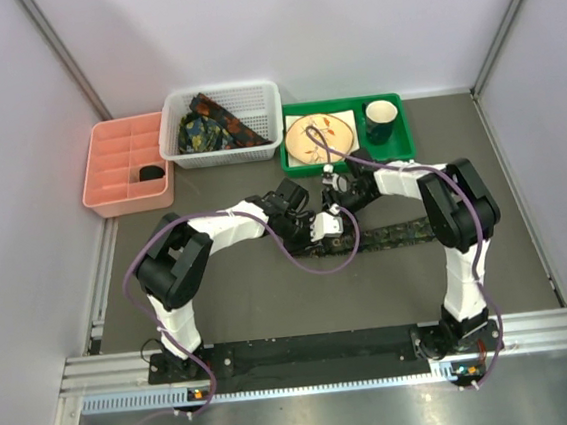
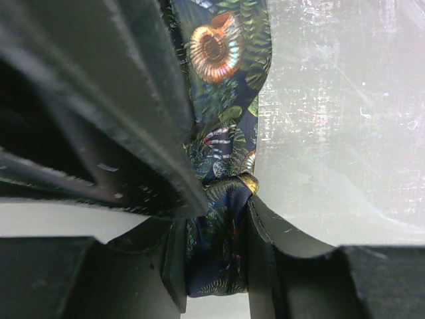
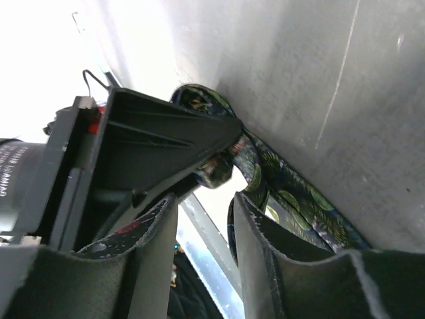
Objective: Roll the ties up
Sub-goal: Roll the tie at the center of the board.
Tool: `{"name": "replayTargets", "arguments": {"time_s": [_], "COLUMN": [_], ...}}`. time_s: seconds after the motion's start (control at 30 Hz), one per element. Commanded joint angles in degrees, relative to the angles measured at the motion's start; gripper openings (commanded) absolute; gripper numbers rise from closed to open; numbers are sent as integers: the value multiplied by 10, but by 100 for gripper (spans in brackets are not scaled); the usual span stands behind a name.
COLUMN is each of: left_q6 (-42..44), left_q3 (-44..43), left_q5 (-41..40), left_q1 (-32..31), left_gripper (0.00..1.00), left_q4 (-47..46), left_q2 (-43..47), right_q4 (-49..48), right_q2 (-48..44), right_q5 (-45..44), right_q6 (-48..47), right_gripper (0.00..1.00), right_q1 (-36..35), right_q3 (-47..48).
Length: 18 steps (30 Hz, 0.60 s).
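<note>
Far left: pink tray (image 1: 108, 159) has a dark object (image 1: 149, 172) in one compartment. It could be a finished roll, but it's too small to tell.

White basket (image 1: 257, 145) beside it holds a loose heap of ties (image 1: 210, 127), none of them rolled.

Centre of table (image 1: 251, 296): both arms meet over one end of the working tie (image 1: 406, 231).
- Left gripper (image 1: 310, 228): the wrist view shows it clamped on a bunched fold of the tie (image 2: 222, 126), with fabric pinched between the two fingers and the strip running away from them.
- Right gripper (image 1: 335, 205) sits just beside it. Its wrist view shows the jaws apart with light through the gap and nothing visibly clamped. A curl of the tie (image 3: 292, 199) wraps just past the tips, against one finger.

From the grippers rightward, the rest of the tie lies flat and straight on the table, unrolled.

Green tray (image 1: 398, 146) with plate (image 1: 316, 137) and cup (image 1: 382, 118) at back right looks uninvolved.

Progress estimate: early. The first turn or fold is only started at the pinched end, and nearly the full length is left to wind. The basket ties come after that.
</note>
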State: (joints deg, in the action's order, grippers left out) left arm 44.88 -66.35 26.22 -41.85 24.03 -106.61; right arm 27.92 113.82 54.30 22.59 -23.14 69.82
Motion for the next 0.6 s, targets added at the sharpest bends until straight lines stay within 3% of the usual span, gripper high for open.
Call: {"name": "replayTargets", "arguments": {"time_s": [0.0,0.13,0.47,0.57], "left_q6": [6,5,4,6], "left_q3": [12,19,17,21], "left_q5": [-36,-35,-42,-43], "left_q1": [-4,-4,-4,-4], "left_gripper": [35,35,35,35], "left_q4": [19,19,21,20], "left_q2": [-12,-7,-10,-9], "right_q4": [34,99,114,140], "right_q2": [-11,-28,-90,-105], "right_q5": [-22,-133,-133,-145], "right_q6": [-39,-126,-174,-193], "right_gripper": [40,40,38,37], "right_q1": [12,45,69,106], "right_q3": [18,9,21,1]}}
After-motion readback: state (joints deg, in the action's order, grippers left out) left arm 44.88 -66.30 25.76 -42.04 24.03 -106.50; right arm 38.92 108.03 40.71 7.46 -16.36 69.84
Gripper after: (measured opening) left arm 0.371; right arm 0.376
